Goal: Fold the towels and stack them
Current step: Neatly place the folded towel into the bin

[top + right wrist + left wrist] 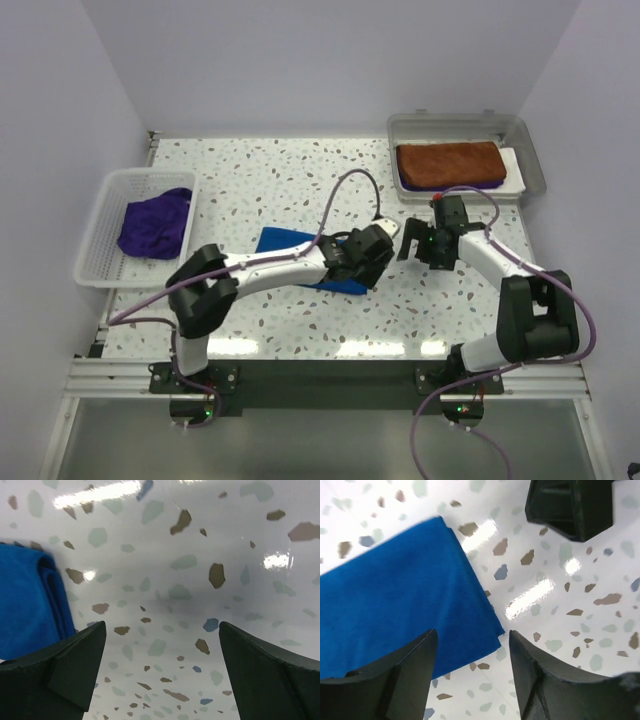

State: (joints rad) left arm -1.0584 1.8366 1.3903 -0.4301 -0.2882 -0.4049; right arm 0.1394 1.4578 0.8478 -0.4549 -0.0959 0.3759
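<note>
A folded blue towel [285, 243] lies mid-table; it fills the left of the left wrist view [395, 595] and shows at the left edge of the right wrist view [25, 605]. My left gripper [372, 262] is open and empty, low over the towel's right corner [472, 640]. My right gripper [408, 250] is open and empty just right of the towel, over bare table [162, 630]. A folded brown towel [450, 163] lies on purple and white ones in the tray [532, 160]. A crumpled purple towel [155, 225] lies in the white basket [105, 200].
The tray stands at the back right, the basket at the left edge. The right gripper's black body shows at the top of the left wrist view [570, 505]. The two grippers are close together mid-table.
</note>
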